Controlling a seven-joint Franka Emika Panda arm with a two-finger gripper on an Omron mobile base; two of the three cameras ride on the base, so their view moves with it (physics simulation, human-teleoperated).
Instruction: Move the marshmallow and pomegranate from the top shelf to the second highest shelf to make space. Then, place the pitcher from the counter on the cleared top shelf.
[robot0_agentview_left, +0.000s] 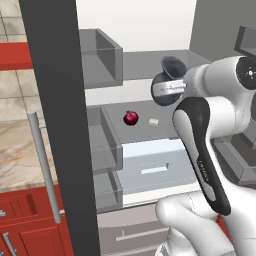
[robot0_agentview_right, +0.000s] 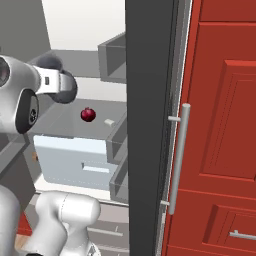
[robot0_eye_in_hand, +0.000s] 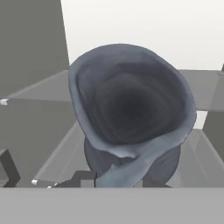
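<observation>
In fridge: dark blue-grey pitcher (robot0_eye_in_hand: 131, 109), flared lip, round belly; claw (robot0_eye_in_hand: 116, 177) clenched on pitcher.

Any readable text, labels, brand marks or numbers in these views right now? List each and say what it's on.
None can be read.
Arm: small pale lettering on the dark cover of the link, too small and blurred to read.
Pitcher, pomegranate, marshmallow, white drawer front, fridge door handle: no text or markings visible.
</observation>
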